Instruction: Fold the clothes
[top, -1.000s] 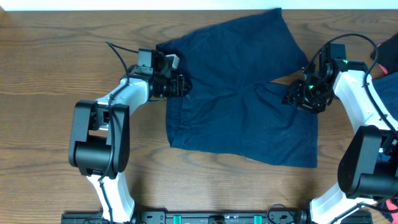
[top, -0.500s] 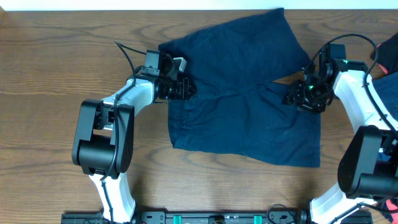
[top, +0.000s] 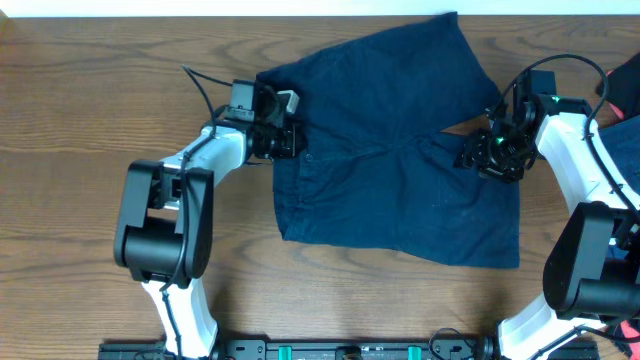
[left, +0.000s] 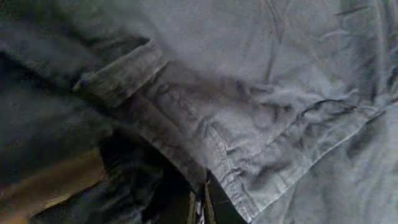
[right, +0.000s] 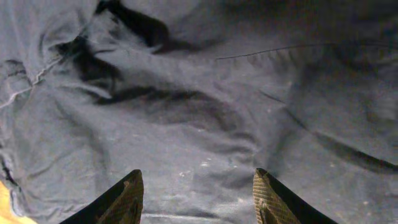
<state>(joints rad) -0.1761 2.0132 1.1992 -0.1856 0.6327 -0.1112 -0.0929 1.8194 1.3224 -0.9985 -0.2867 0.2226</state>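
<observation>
Looking down from overhead, you've got the navy shorts (top: 400, 150) spread out on the wooden table (top: 80, 100). The waistband is on the left arm's side and the two legs fan out toward the right arm, with the upper leg reaching almost to the far edge. Your left gripper (top: 290, 138) sits right on the waistband edge. In its wrist cam the jaws are squeezed together low in the frame, and a fold of that hem runs straight into them, so it's pinching cloth. Your right gripper (top: 487, 150) is over the lower leg, just beside the notch where the two legs split. Its wrist cam shows both fingers (right: 127, 199) standing well apart over wrinkled fabric with nothing between them, though I can't tell if the tips touch the cloth. For clutter, a black cable (top: 195, 85) loops off the left wrist over bare wood, well clear of the shorts. There's also a red thing (top: 628, 72) poking in at the right edge behind the right arm, but it's cut off, so I can't say what it is.
</observation>
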